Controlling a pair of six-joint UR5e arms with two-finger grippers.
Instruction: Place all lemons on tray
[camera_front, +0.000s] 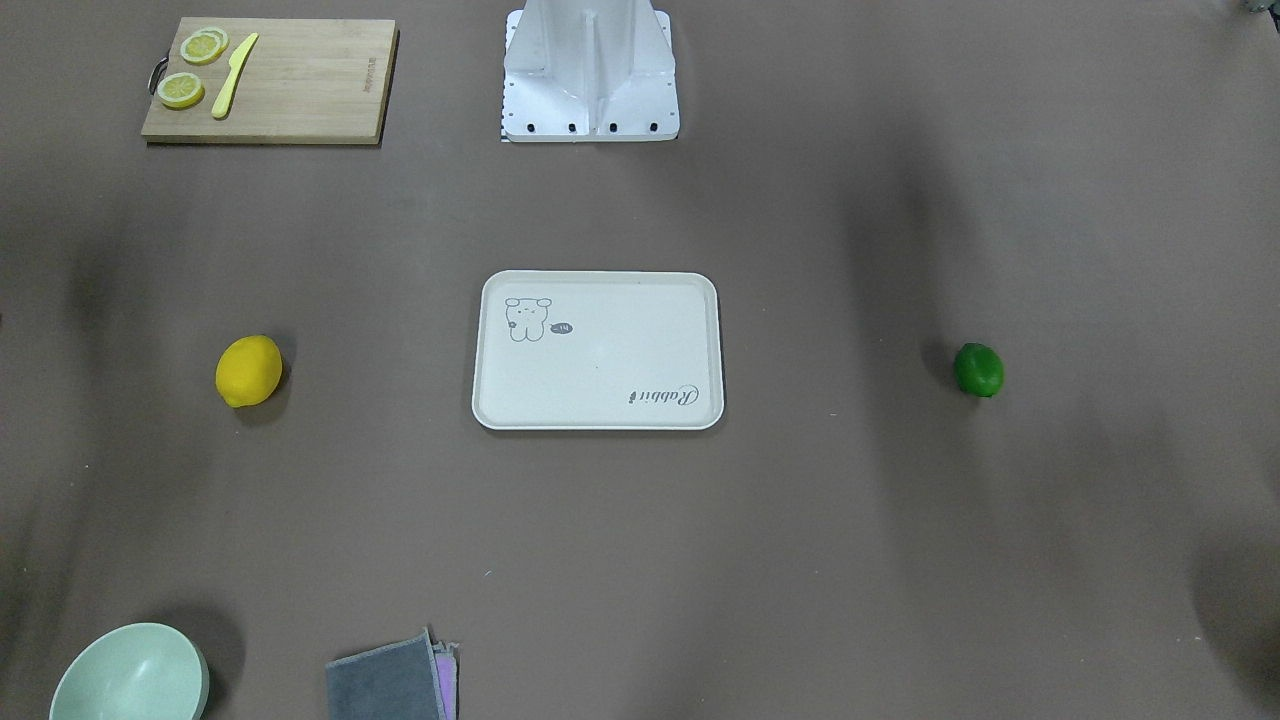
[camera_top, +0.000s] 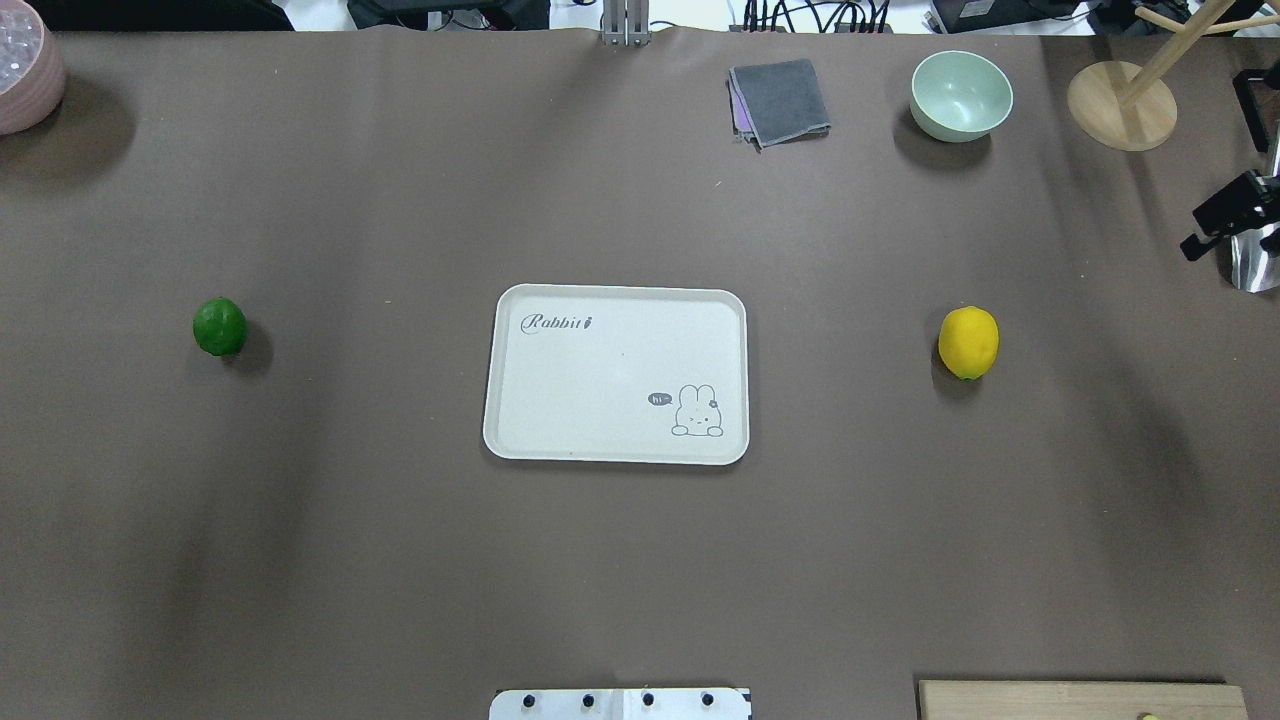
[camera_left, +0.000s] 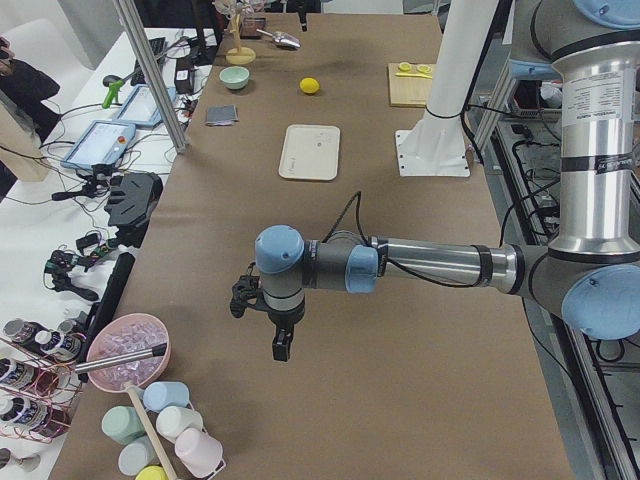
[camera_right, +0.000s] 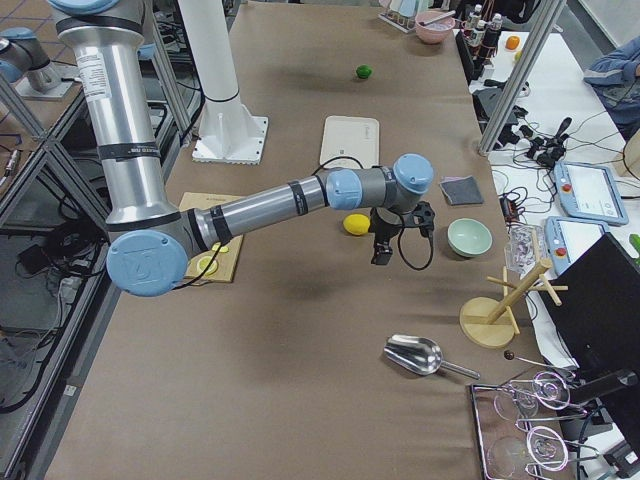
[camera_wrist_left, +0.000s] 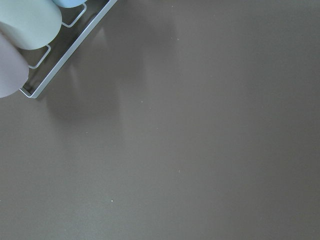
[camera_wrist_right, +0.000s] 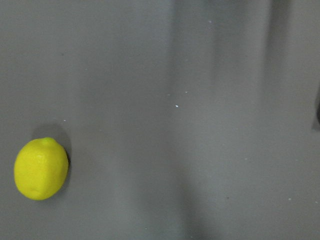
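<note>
The cream-white tray (camera_front: 620, 350) lies at the table's middle with nothing on it; it also shows in the overhead view (camera_top: 600, 380). The yellow lemon (camera_front: 248, 371) (camera_top: 968, 342) lies on the table on the robot's right of the tray. The green lemon (camera_front: 978, 369) (camera_top: 219, 326) lies on the robot's left of it. The right gripper (camera_right: 380, 255) hovers beside the yellow lemon (camera_right: 355, 224), which sits low left in its wrist view (camera_wrist_right: 41, 169). The left gripper (camera_left: 283, 350) hangs over bare table far from the green lemon. The right one is open; I cannot tell whether the left one is open or shut.
A wooden cutting board (camera_front: 290, 85) with lemon slices and a yellow knife lies near the base. A green bowl (camera_top: 960, 93), a grey cloth (camera_top: 780, 100) and a wooden stand (camera_top: 1120, 105) sit at the far edge. A metal scoop (camera_right: 415, 352) lies at the right end.
</note>
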